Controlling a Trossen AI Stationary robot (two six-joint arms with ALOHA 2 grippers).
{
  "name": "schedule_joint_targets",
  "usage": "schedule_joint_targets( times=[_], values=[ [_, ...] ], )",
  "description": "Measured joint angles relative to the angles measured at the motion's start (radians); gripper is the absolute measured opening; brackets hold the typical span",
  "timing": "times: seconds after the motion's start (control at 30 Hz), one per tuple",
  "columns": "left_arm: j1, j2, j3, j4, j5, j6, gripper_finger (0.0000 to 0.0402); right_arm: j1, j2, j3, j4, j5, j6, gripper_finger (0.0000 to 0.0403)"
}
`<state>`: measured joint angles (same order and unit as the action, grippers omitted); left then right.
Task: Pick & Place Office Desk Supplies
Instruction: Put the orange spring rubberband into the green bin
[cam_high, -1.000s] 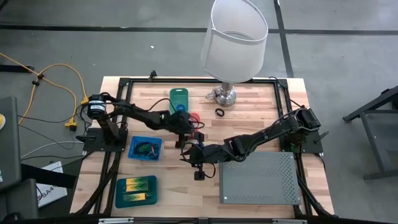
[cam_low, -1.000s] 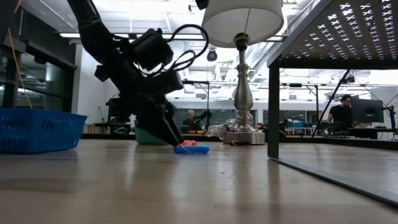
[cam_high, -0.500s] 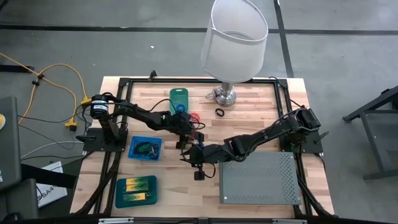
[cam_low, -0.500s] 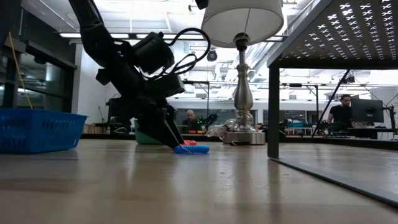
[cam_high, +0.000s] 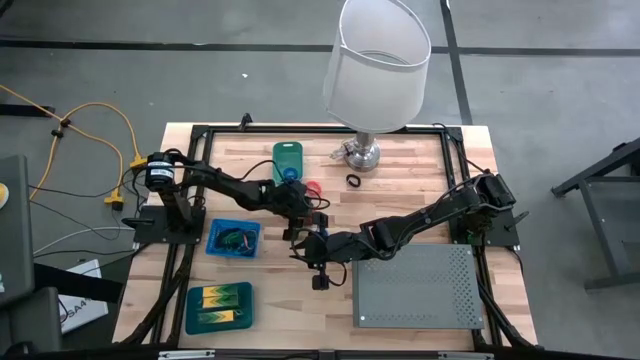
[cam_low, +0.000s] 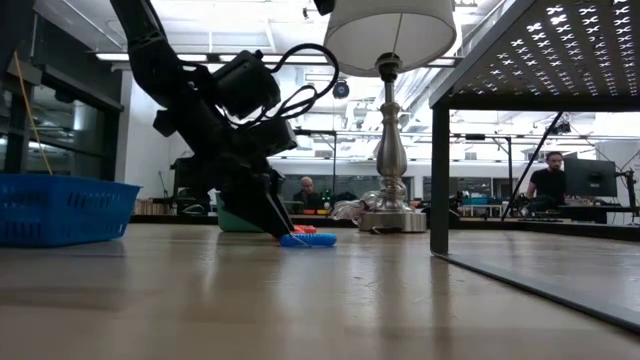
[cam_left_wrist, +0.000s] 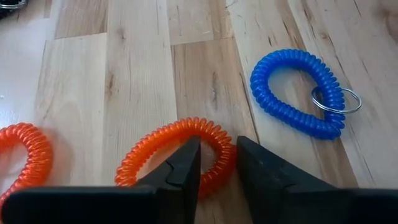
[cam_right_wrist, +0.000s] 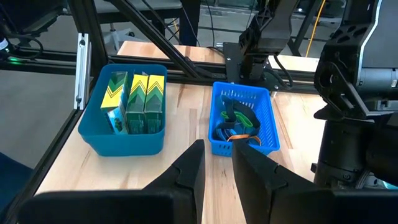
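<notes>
Left pincer (cam_left_wrist: 217, 165) closing on the near strand of an orange coil (cam_left_wrist: 180, 155) lying on the tabletop (cam_left_wrist: 137, 74); the coil looks light, springy, best gripped across one strand.

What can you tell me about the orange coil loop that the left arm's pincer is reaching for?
The orange coil loop is a springy, glossy, plastic-looking cord closed into an oval ring, lying flat on the wooden table. The left pincer straddles its near side, one finger inside the ring and one outside, with the coil between them; whether they are squeezing it yet cannot be told. A second orange coil lies apart on one side, and a blue coil with a metal key ring on the other.
</notes>
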<state>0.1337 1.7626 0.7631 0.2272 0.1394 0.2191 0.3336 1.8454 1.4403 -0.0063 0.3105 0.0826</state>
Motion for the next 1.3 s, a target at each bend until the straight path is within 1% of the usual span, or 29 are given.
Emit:
schedule_joint_targets(
  times=[0.3, 0.47, 0.57, 0.8, 0.93, 1.17, 1.3],
  values=[
    [0.0, 0.001, -0.002, 0.007, -0.001, -0.003, 0.0076, 0.0, 0.0, 0.0, 0.0, 0.0, 0.0, 0.0069],
    [0.0, -0.005, -0.002, 0.017, -0.008, -0.003, 0.0054, 0.0, 0.0, 0.0, 0.0, 0.0, 0.0, 0.0069],
    [0.002, -0.031, -0.002, 0.018, -0.015, -0.002, 0.0046, 0.0, 0.0, 0.0, 0.0, 0.0, 0.0, 0.0069],
    [0.001, -0.13, -0.002, 0.024, -0.023, 0.023, 0.0043, 0.0, 0.0, 0.0, 0.0, 0.0, 0.0, 0.0069],
    [0.001, -0.178, -0.001, 0.013, -0.06, 0.024, 0.0043, 0.0, 0.0, 0.0, 0.0, 0.0, 0.0, 0.0069],
    [-0.006, -0.199, -0.001, -0.017, -0.071, 0.024, 0.0043, 0.0, 0.0, 0.0, 0.0, 0.0, 0.0, 0.0069],
    [0.019, -0.233, -0.001, -0.06, -0.107, 0.02, 0.0043, 0.0, 0.0, 0.0, 0.0, 0.0, 0.0, 0.0069]
  ],
)
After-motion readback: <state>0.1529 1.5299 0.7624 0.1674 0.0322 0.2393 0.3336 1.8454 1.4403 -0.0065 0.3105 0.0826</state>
